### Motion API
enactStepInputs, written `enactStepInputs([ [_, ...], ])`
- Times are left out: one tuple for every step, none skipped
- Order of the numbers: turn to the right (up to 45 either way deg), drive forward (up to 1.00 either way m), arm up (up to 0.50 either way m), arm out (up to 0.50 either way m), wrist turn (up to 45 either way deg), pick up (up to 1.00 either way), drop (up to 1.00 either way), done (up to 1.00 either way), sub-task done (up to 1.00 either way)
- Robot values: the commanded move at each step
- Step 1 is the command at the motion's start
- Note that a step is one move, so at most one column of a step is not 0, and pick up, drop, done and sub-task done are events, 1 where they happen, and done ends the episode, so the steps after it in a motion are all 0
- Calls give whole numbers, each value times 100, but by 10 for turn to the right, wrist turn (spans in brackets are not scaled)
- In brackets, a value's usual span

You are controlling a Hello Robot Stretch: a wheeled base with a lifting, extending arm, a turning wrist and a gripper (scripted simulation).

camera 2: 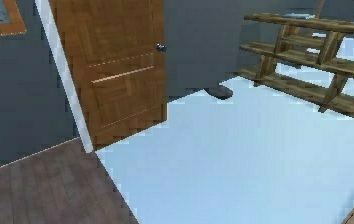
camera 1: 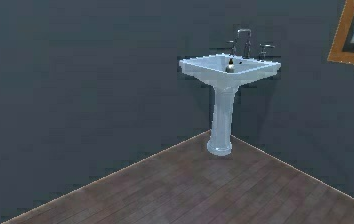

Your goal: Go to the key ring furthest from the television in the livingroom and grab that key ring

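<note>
**A:** Which step?

**B:** Travel leg, my read. The robot faces a sink (camera 1: 228, 80) in a dark-walled corner, on the same wood floor (camera 2: 35, 190) that runs up to the door (camera 2: 110, 65). That's a bathroom, not the livingroom.

**A:** Key ring?

**B:** Can't tell where the key ring is. Nothing here reads as one. There's a small dark thing (camera 2: 221, 91) on the pale floor (camera 2: 245, 160) just past the door, too small to name. A wooden shelf (camera 2: 305, 55) stands farther beyond the door, to its right.

**A:** Next move?

**B:** Turn the base off the sink toward the door, which stands open, and drive through it. Then find the television and compare the key rings' distances from it. Mind the door's edge on the way through.

**A:** Arm pose? Gripper?

**B:** Can't tell either one, neither the arm's pose nor the state of the gripper's fingers.
</note>
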Motion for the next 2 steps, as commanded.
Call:
enactStepInputs([
  [450, 0, 0, 0, 0, 0, 0, 0, 0],
  [450, 0, 0, 0, 0, 0, 0, 0, 0],
])
